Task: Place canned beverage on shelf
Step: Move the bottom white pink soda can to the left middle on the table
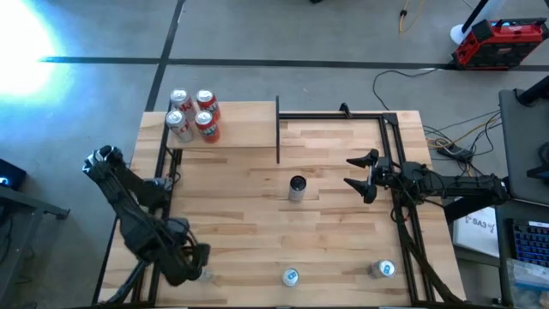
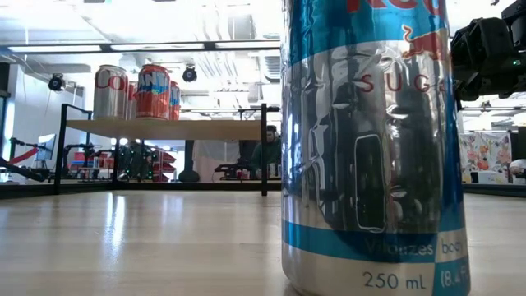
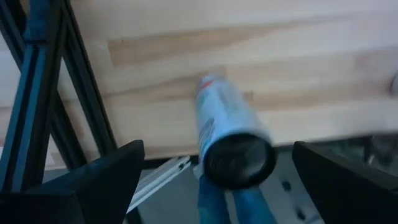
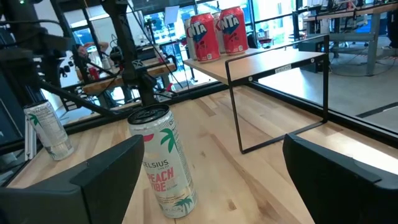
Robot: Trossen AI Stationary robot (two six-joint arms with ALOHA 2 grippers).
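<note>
The shelf (image 1: 225, 127), a pale board on a thin black frame, stands at the table's far left with several red cans (image 1: 194, 114) on it. A white can (image 1: 297, 187) stands upright at mid-table. My right gripper (image 1: 348, 172) is open and level just to its right; in the right wrist view the can (image 4: 163, 162) stands ahead of the spread fingers, untouched. My left gripper (image 1: 196, 260) is open at the near left edge, above a slim can (image 3: 230, 137) that stands on the table between its spread fingers, apart from both.
Two more cans stand at the near edge, one in the middle (image 1: 290, 276) and one to the right (image 1: 384, 269); the first fills the low view (image 2: 370, 148). Black frame rails (image 1: 399, 146) run along the table's right and far sides. Bare wood lies between the mid-table can and the shelf.
</note>
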